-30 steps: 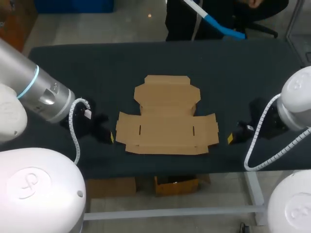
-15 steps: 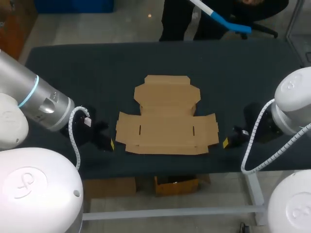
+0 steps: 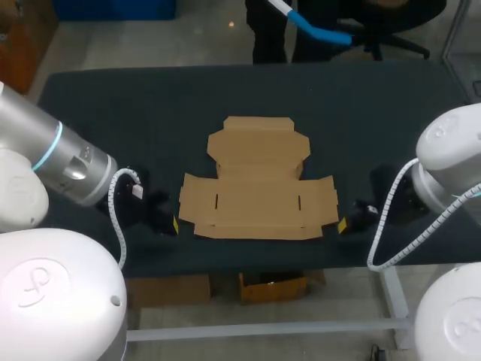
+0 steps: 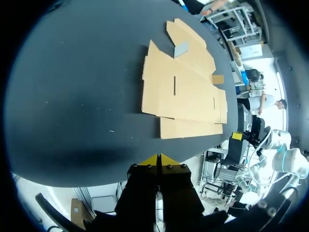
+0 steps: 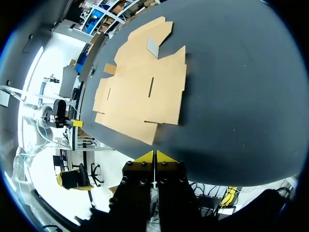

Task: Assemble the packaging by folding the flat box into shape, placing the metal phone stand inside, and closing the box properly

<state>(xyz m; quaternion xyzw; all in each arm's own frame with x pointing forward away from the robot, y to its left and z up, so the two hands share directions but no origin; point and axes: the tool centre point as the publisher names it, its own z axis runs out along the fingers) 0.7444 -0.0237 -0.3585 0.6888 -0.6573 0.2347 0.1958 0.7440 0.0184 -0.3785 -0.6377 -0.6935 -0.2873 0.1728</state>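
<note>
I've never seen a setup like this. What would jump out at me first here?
The flat cardboard box lies unfolded in the middle of the dark table, its flaps spread out. On either side of it, near the front edge, is a black gripper with yellow tips: the left gripper and the right gripper. Both are shut and hold nothing.
</note>
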